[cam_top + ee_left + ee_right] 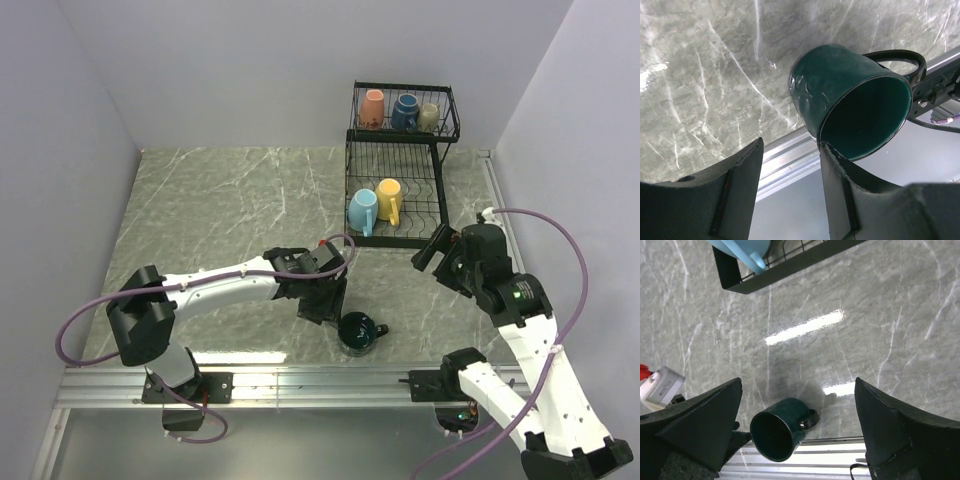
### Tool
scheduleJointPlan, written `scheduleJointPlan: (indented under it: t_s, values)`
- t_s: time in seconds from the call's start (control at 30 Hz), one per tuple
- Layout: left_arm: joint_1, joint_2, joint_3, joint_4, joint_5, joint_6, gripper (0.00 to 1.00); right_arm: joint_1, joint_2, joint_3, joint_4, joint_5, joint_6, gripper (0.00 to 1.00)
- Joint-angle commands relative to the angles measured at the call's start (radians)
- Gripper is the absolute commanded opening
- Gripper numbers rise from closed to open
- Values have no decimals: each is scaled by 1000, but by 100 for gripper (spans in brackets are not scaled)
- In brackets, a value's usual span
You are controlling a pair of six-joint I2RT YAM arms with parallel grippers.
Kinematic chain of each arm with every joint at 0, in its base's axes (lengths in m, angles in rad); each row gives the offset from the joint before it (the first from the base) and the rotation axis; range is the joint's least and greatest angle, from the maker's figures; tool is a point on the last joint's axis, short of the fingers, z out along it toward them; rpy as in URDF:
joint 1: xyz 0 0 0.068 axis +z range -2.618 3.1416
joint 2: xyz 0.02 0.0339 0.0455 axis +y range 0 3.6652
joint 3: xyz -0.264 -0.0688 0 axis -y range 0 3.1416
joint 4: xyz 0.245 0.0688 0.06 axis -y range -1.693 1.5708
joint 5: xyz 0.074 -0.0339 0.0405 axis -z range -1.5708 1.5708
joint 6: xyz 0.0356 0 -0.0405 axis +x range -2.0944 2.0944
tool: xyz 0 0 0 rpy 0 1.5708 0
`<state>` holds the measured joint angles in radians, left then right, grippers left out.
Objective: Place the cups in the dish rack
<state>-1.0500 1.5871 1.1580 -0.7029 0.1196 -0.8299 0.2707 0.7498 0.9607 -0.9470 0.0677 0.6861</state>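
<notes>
1. Currently five mugs sit in the dish rack, upper right of the top view. The orange-pink mug, navy mug and olive-grey mug are in the raised basket. The light blue mug and yellow mug are in the lower tray.
2. The dark teal mug is out on the table, bottom centre of the top view. It is close to the metal rail and well apart from the rack.
3. The left claw sits just up-left of that mug in the top view, where the finger gap is not readable.
4. The left wrist view fills that in: left claw parted moderately, nothing between the fingers. The dark teal mug lies beyond the tips, upper right of the frame, mouth toward the lens and handle at far right. One finger overlaps the rim in frame; I cannot tell whether they touch.
5. The right claw hovers by the lower tray's front right corner in the top view.
6. Like the top view, the right wrist view shows the right claw spread wide and empty. The dark teal mug is low centre there and the light blue mug upper left.
</notes>
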Motion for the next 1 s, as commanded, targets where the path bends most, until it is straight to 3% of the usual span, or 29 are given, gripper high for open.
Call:
scheduleJointPlan:
  t_s: [0.0, 0.4, 0.5, 0.6, 0.63, 0.7, 0.73, 0.83, 0.97]
  values:
    - [-4, -55, 22, -3, -38, -15, 54, -2, 14, 9, 0, 12, -13, 100]
    - [-35, 92, 35, 78, 11, 20, 48, -2, 57, -14, 36, -63, -16, 100]
    - [-35, 134, 37, 114, 32, 15, 40, -1, 45, -39, 33, -89, -13, 100]
    - [-35, 163, 42, 140, 67, 12, 21, -2, 23, -66, 19, -104, -10, 100]
    - [-35, 168, 45, 149, 74, 14, 10, -2, 8, -73, 19, -109, -10, 100]
    - [-35, 177, 46, 161, 95, 18, 0, -2, -4, -91, 17, -126, -10, 100]
    - [-35, 174, 45, 175, 106, 20, 0, -2, -21, -99, 20, -137, -13, 100]
    - [-27, 160, 49, 209, 199, 60, 0, -2, -70, -126, 86, -259, -37, 100]
    - [14, 126, 49, 267, 481, 124, 0, -2, -136, -149, 238, -506, -54, 100]
